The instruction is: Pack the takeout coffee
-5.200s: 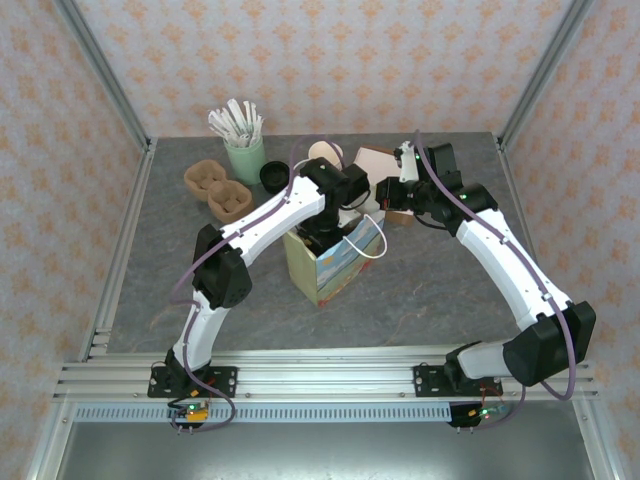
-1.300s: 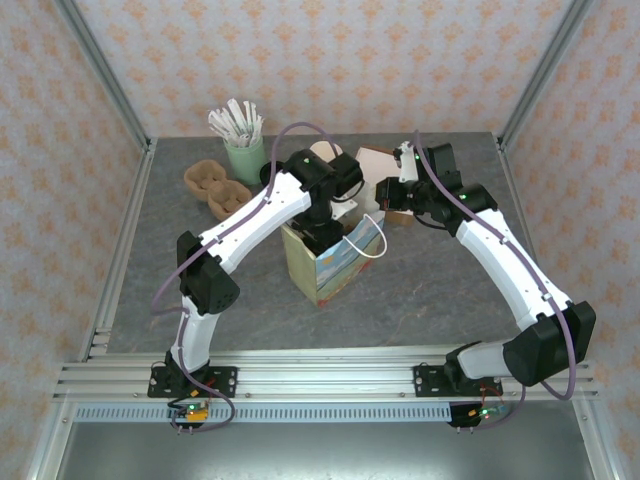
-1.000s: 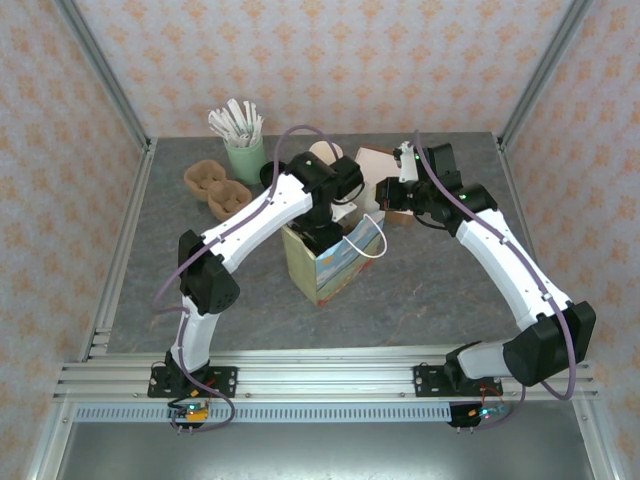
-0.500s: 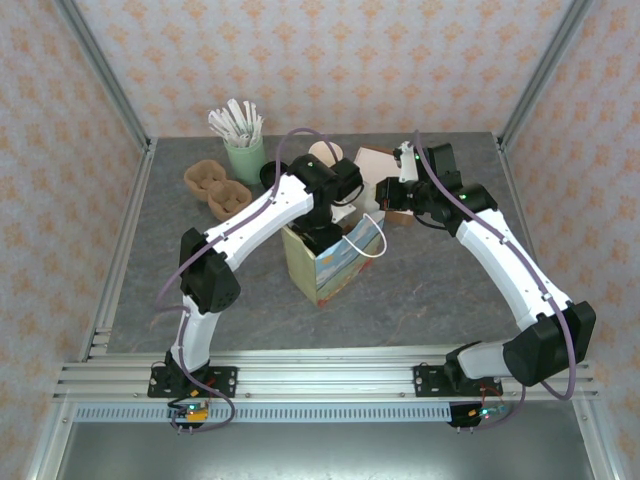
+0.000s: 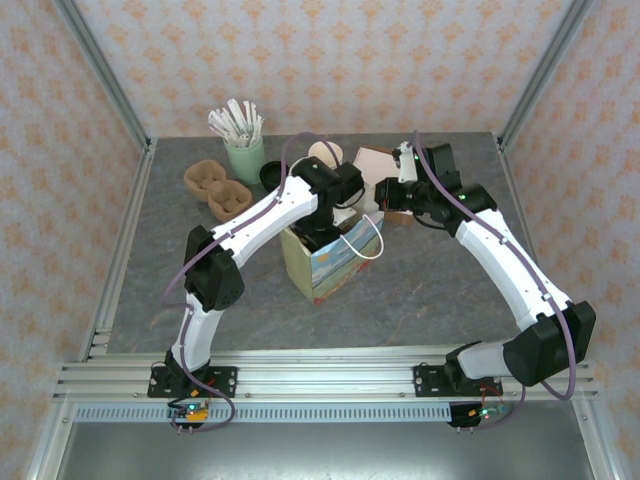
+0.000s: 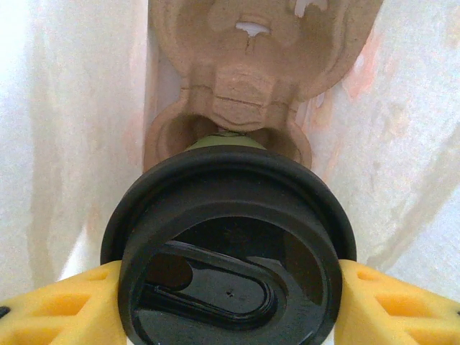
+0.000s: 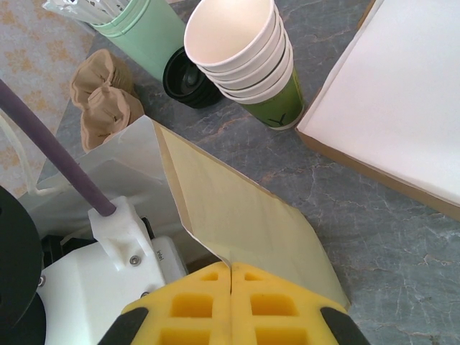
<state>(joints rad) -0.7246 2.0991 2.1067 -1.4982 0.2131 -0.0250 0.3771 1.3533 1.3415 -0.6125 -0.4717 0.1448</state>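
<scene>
Desk [image 5: 450, 290]: grey mottled stone finish. Walls [image 5: 350, 60]: peach patterned paper, with aluminium posts [image 5: 105, 75]. Paper bag [image 5: 335, 262]: centre frame, blue-and-tan print too small to read. Takeout coffee [image 6: 230, 244]: inside bag, lower centre, clamped in left hand [image 6: 228, 305]. Right hand [image 7: 230, 277]: fingers together, pinching bag rim.

1. Top view: bright, even, diffuse light; faint soft shadows on the table [image 5: 430, 290].
2. Left wrist view: paper bag [image 6: 72, 144] walls washed out at both sides; takeout coffee [image 6: 230, 237] near the lens, slightly soft, dull sheen.
3. Right wrist view: bright, sharp, mild edge distortion.
</scene>
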